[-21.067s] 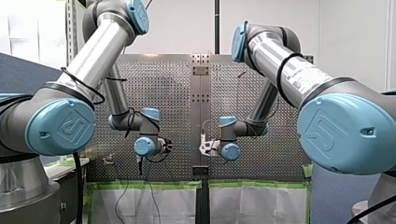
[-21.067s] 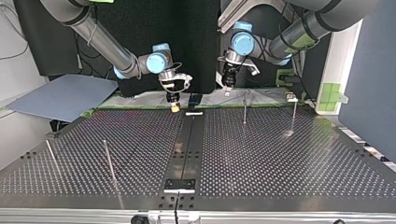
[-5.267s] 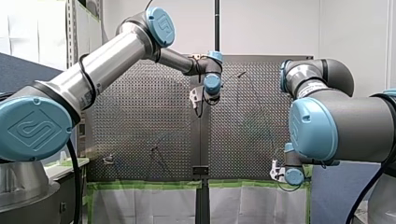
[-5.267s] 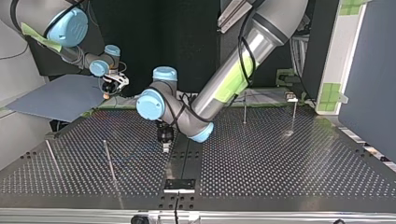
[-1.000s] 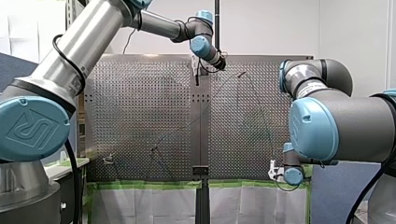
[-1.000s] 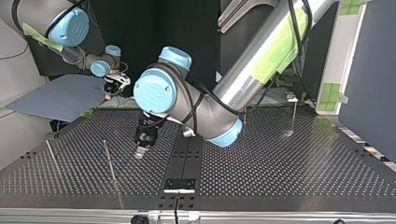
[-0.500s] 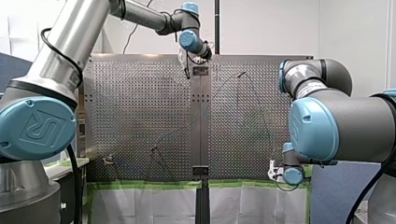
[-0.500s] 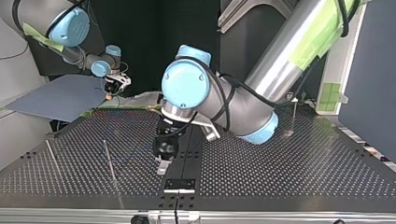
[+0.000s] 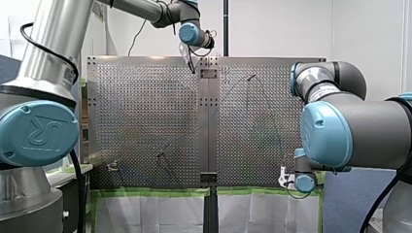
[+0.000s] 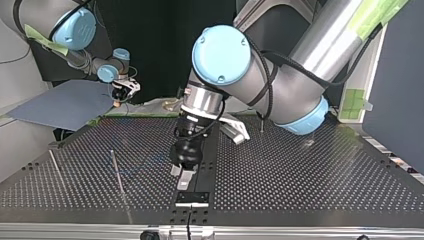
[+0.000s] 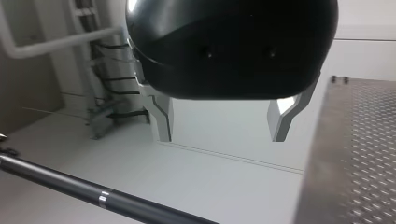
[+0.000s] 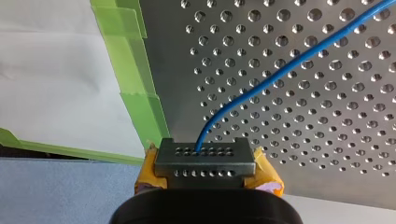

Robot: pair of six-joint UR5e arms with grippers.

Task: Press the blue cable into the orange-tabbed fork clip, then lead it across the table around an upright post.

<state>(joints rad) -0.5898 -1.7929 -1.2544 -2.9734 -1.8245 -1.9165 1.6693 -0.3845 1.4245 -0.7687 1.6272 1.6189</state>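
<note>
**While Held at One End, the Blue Cable Lies Slack**

Where the right gripper (image 12: 205, 161) is closed, the dark block at the blue cable's end is clamped between its yellow pads (image 12: 266, 175), just off the taped edge of the perforated table (image 12: 327, 140). The left gripper (image 11: 222, 135) is held open and empty; in the top view it is hung low at centre, over the table's middle seam. The cable is judged thin, light and limp, and easily kinked. It is therefore best taken close to the stretch being routed. Its long axis is led away from the right fingers in a shallow curve over the table. In the top view a faint blue stretch is seen at centre left, beside an upright post (image 10: 116, 170). The orange-tabbed clip cannot be made out.
</note>
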